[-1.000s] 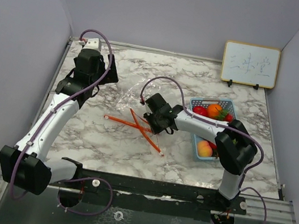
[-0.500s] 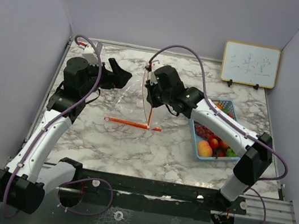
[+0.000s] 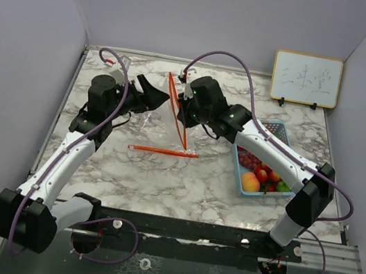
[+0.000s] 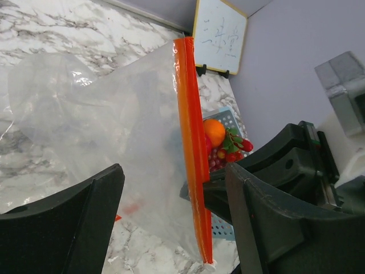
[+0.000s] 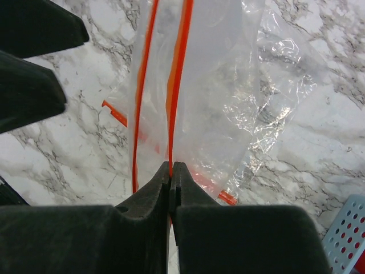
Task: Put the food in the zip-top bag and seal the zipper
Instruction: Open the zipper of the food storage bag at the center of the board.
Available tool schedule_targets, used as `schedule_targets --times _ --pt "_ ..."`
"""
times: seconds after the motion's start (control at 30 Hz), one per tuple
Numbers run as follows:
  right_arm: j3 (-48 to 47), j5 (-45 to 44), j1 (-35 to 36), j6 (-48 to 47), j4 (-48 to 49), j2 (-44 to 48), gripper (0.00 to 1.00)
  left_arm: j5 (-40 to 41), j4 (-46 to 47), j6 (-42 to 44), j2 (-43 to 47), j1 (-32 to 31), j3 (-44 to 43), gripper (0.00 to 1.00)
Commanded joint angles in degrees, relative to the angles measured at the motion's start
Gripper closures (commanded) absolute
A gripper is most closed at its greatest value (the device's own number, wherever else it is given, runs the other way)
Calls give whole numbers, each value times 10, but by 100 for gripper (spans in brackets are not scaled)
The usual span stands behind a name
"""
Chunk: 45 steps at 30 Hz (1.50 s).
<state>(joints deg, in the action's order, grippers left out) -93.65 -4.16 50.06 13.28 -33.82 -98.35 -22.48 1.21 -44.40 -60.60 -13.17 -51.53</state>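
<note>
- From above: the right claw is pressed together on the zip-top bag. It pinches the orange zipper strip and holds that edge up off the bench.
- The orange strip of another bag lies flat on the bench, just in front of the raised one.
- The left claw is spread and sits just beside the raised edge, on its left. I cannot tell if it touches the bag.
- The food is in the light-blue basket on the right side of the bench, apart from the bag. A peach lies at the near end with small red fruits beside it.
- A white board stands at the back right.
- Left wrist: the fingers of the left claw are wide apart. The clear bag hangs in front of them, with its orange strip standing on end. Past the strip, an orange, small red fruits and purple grapes show in the basket.
- Right wrist: the right claw is shut tight on one orange strip. A second strip runs beside it with a gap between them. The crinkly bag spreads over the bench. A corner of the basket shows at the lower right.
</note>
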Motion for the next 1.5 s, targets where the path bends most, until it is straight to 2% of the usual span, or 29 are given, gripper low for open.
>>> schedule_targets --times 0.0,0.13,0.43,0.87,1.0,1.13,1.33,1.4,1.47 --pt "-9 15 -3 -1 17 2 98 27 0 -21 -22 -19 -11 26" --pt "-7 15 -2 2 20 0 98 26 20 -41 -35 -33 -8 26" --pt "-15 17 -2 1 22 -1 98 54 -8 -31 -63 -64 -13 33" --pt "-17 -9 -6 10 10 24 98 138 -47 -3 -82 -78 -4 66" --pt "-17 -38 -11 17 5 32 98 152 -60 8 -95 -78 -12 81" --pt "-14 -64 -33 22 6 43 98 193 -119 44 -111 -78 -49 100" --pt "8 -100 -76 27 17 60 98 257 -250 146 -135 -78 -165 100" --pt "37 -129 -100 42 23 70 98 268 -289 189 -142 -78 -217 100" --pt "89 -121 -137 62 45 88 98 261 -329 244 -151 -78 -266 100"
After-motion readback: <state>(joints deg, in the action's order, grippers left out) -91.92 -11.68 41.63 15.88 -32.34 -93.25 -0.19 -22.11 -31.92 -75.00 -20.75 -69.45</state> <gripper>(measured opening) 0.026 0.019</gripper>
